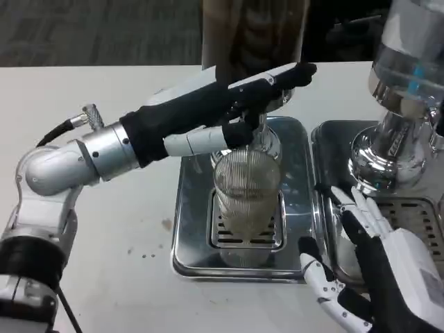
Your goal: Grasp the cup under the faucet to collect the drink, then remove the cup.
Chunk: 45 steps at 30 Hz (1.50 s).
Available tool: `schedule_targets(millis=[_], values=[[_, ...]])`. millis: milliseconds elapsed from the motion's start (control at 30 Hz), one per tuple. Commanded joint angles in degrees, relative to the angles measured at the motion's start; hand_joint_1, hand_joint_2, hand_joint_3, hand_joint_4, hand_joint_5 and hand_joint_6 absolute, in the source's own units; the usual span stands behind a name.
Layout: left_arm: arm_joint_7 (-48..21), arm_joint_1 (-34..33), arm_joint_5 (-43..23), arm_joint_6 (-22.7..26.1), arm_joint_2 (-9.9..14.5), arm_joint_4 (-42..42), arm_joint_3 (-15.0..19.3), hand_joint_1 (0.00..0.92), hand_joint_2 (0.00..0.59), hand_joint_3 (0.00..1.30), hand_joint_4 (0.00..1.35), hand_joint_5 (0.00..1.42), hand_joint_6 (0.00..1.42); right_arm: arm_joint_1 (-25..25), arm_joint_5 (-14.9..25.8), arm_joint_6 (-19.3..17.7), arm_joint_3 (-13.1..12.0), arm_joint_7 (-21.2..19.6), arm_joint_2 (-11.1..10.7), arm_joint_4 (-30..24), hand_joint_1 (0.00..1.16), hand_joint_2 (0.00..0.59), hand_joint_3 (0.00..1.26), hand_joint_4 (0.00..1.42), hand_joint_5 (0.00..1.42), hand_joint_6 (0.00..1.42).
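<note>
Nearest the camera, the right hand [378,267] sits low at the bench's [104,208] front edge, fingers spread and holding nothing, just beside the metal drip tray [191,229]. On that tray's slotted grate [222,232] stands the cup [246,201] — clear, ribbed, upright, with no drink in it yet. It is likely rigid plastic or glass, slick on the outside and top-heavy once full, so the safest hold looks to be around the mid-wall, squeezed lightly and kept level. Above and behind it, the left hand [243,100] reaches across to the faucet [267,128], fingers laid along the tap lever — pressing rather than gripping, as far as can be told. Farther right stands a second chrome dispenser [399,139].
</note>
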Motion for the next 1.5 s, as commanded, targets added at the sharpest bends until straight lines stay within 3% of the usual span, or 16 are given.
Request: schedule_targets(millis=[33, 167, 233, 400, 633, 900, 1500], values=[[-0.67, 1.91, 3.33, -0.72, 0.64, 1.42, -2.34, 0.000, 0.005, 0.04, 0.00, 0.00, 0.00, -0.98, 6.54, -0.26, -1.80, 1.07, 0.42, 1.40, 0.41, 0.437, 0.12, 0.03, 0.01, 0.04], [0.16, 1.94, 3.80, -1.85, 1.11, 1.78, -2.97, 0.000, 0.004, 0.03, 0.00, 0.00, 0.00, -3.28, 16.27, -2.72, -3.72, 2.41, 0.47, 5.69, 0.57, 0.279, 0.00, 0.00, 0.04, 0.09], [0.54, 1.89, 3.92, -2.30, 1.32, 1.97, -3.27, 0.000, 0.004, 0.03, 0.00, 0.00, 0.00, -4.75, 19.60, -4.10, -4.21, 3.16, 0.10, 8.33, 0.61, 0.265, 0.00, 0.00, 0.03, 0.09], [1.29, 1.84, 3.86, -2.85, 1.82, 2.43, -3.97, 0.000, 0.004, 0.03, 0.00, 0.00, 0.00, -7.89, 23.06, -6.30, -4.70, 4.21, -0.71, 13.03, 0.65, 0.237, 0.00, 0.00, 0.00, 0.05], [2.12, 1.78, 3.85, -3.07, 2.14, 2.71, -4.25, 0.000, 0.006, 0.03, 0.00, 0.00, 0.00, -10.94, 24.38, -10.03, -5.15, 3.58, -1.50, 18.62, 0.68, 0.206, 0.00, 0.00, 0.00, 0.00], [2.45, 1.65, 3.84, -3.11, 2.53, 2.55, -4.29, 0.000, 0.008, 0.04, 0.00, 0.00, 0.00, -14.44, 22.80, -14.29, -4.93, 1.44, -1.62, 24.97, 0.69, 0.198, 0.00, 0.00, 0.00, 0.00], [2.43, 2.62, 3.79, -3.05, 2.82, 1.40, -4.59, 0.000, 0.009, 0.04, 0.00, 0.00, 0.00, -20.80, 22.11, -14.29, -4.55, 0.63, -0.52, 31.31, 0.70, 0.200, 0.00, 0.00, 0.00, 0.00]])
